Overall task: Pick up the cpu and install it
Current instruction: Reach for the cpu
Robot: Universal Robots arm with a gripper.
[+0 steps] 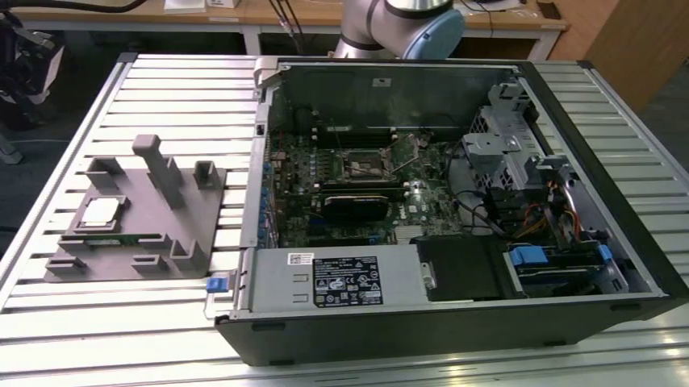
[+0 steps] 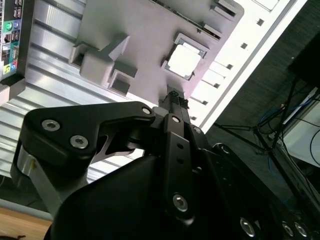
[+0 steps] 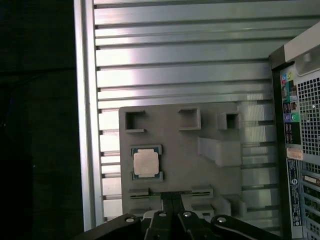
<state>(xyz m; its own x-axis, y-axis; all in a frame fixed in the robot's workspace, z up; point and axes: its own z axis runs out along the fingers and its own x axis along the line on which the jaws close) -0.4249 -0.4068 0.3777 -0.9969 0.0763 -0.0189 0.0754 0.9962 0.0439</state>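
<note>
Exterior view's left, about nine o'clock: a grey holder tray lies flat on the slatted table. The cpu sits in a square recess of that tray, silvery top upward, with nothing touching it.

Centre through three o'clock: an open computer case lies on its side with the motherboard exposed. The socket frame is near the board's middle.

Twelve o'clock: the arm rises behind the case.

First wrist view: the gripper has its fingers pressed together and empty. It hangs over the tray's edge, near the cpu but apart from it.
</note>
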